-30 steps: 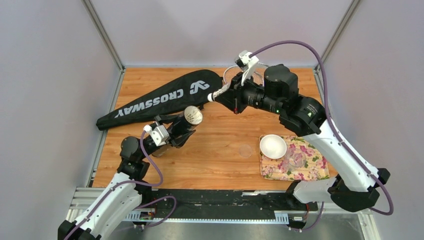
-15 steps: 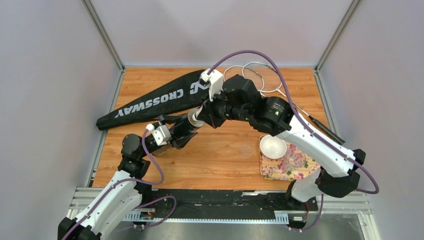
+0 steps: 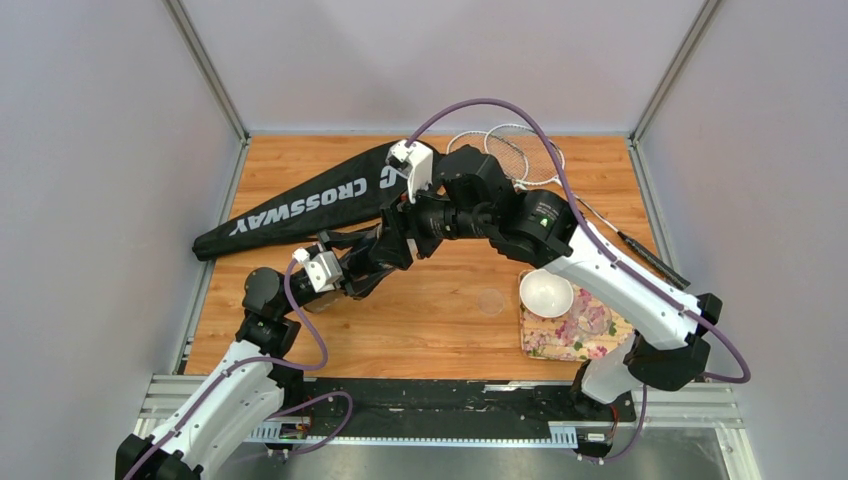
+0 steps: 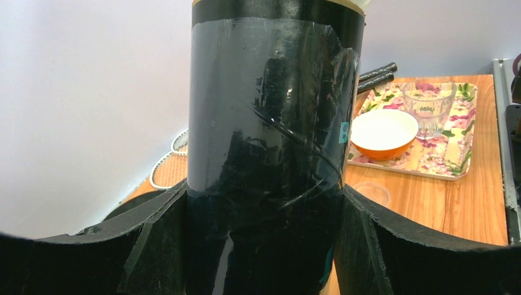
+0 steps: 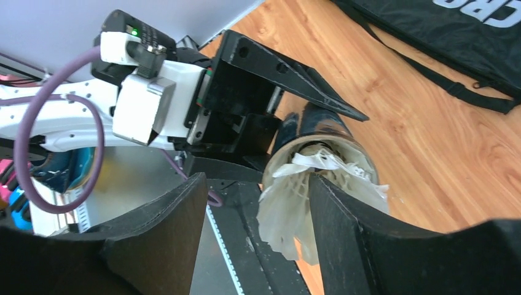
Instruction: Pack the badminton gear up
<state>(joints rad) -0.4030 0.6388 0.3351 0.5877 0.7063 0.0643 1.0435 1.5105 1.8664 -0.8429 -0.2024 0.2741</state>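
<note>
Above the wooden table [image 3: 440,325], left fingers [image 4: 150,246] pinch the tube [image 4: 270,123]; right fingers [image 5: 160,246] spread about a shuttlecock [image 5: 289,209]

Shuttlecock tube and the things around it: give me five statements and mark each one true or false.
1. The left gripper is clamped on the tube. True.
2. The bowl stands on bare wood. False: it stands on the flowered tray.
3. A glass stands on the tray beside the bowl. True.
4. The rackets are inside the bag. False: they lie on the table at its far side, outside the bag and partly hidden by the right arm.
5. A shuttlecock sits at the tube's open end, between the fingers of the right gripper. True.
</note>
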